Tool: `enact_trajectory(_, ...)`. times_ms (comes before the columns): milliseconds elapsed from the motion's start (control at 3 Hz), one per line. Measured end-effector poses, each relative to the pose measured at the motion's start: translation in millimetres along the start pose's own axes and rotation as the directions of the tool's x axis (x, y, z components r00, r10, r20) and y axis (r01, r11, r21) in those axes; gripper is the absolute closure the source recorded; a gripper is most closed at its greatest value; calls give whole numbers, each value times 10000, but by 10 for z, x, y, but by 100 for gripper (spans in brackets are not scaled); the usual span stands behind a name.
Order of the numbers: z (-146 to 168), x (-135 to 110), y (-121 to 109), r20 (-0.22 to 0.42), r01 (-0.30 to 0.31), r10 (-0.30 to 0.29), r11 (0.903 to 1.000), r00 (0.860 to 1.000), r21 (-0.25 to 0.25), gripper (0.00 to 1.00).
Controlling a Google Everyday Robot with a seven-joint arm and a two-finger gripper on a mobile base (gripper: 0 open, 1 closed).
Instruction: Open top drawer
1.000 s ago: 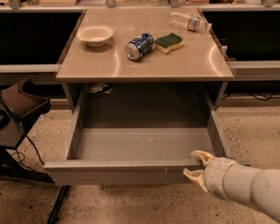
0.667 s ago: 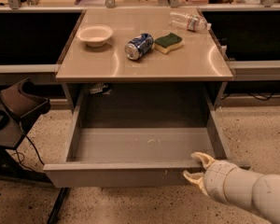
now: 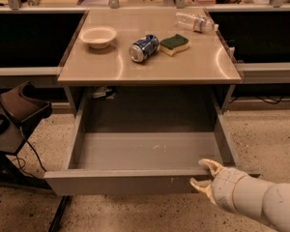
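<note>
The cream-coloured two-finger gripper sits low on the right, its jaws narrowly parted around the right end of the front panel, one finger hooked over the top edge and the other against the outer face. From where I stand it looks to be holding the wide grey metal top drawer by its lip. That drawer stands pulled far out from under the smooth beige table top, its plain grey floor bare but for a few pale scuffs right of centre and a small white-and-dark object at the back left, and I'd judge the opening all but done. The main worry is overpull: any further tug could run the drawer to the end of its rails and tip or drop the front. The hold is at one corner rather than the middle, so a pull there may skew the drawer and jam it. The lip is thin and handle-less, so the fingers could slip off, and backing away before letting go would jerk the table. A jolt like that might roll the blue drinks can or the clear plastic bottle, both lying on their sides, while the shallow white bowl and green-and-yellow sponge look steadier. The drawer's left corner is also near a dark brown padded seat and its stand
</note>
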State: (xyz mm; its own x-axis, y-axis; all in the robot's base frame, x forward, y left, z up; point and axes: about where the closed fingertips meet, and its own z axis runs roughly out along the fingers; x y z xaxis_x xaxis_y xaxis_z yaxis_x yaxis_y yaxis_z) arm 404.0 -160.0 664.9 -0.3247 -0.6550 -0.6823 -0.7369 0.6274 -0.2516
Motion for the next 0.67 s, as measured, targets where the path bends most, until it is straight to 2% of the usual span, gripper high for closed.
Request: enact_trajectory(667, -34, 16, 33, 59, -57, 56, 10000, 10000, 51, 100)
